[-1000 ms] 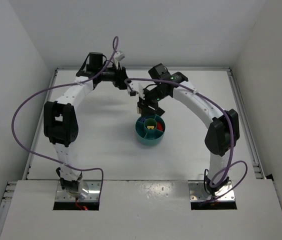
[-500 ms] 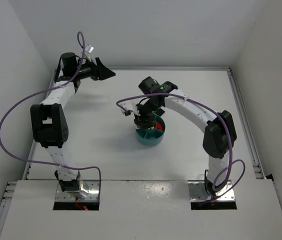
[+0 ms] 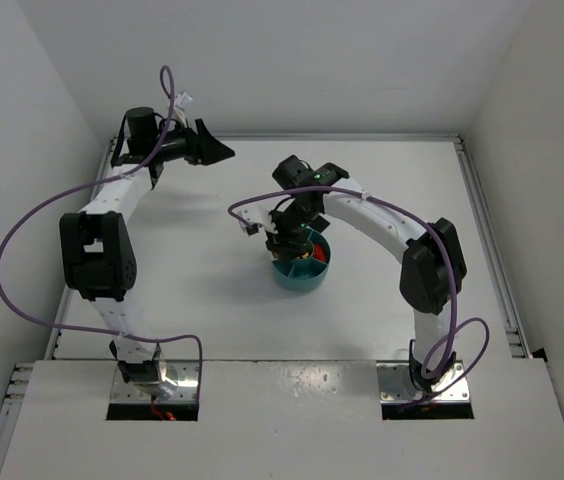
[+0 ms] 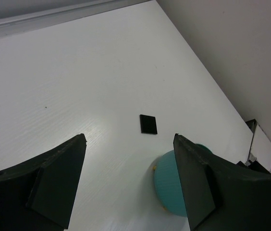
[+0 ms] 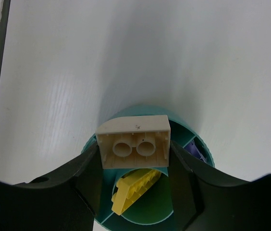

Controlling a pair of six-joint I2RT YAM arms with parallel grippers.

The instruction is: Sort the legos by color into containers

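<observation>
My right gripper (image 5: 134, 150) is shut on a tan lego (image 5: 133, 142), held underside up just above the round teal dish (image 5: 203, 150). Below it a yellow lego (image 5: 134, 190) lies in the dish's central cup, and a purple lego (image 5: 195, 151) sits in a wedge on the right. From the top view the right gripper (image 3: 285, 238) hangs over the dish's (image 3: 297, 281) left part, and red (image 3: 318, 240) and yellow (image 3: 303, 256) legos show to the right of it. My left gripper (image 3: 220, 150) is raised at the back left, open and holding nothing (image 4: 128, 139). A flat black square piece (image 4: 148, 124) lies on the table beyond it.
The white table (image 3: 202, 270) is walled on the back and both sides. A purple cable (image 3: 252, 205) from the right arm loops low beside the dish, ending in a small plug (image 3: 251, 228). The left wrist view sees the dish's outer wall (image 4: 169, 187) from the side.
The left arm swung away from the middle to the back left corner and its jaws spread wider. The right gripper moved down over the dish, still gripping the tan lego.
</observation>
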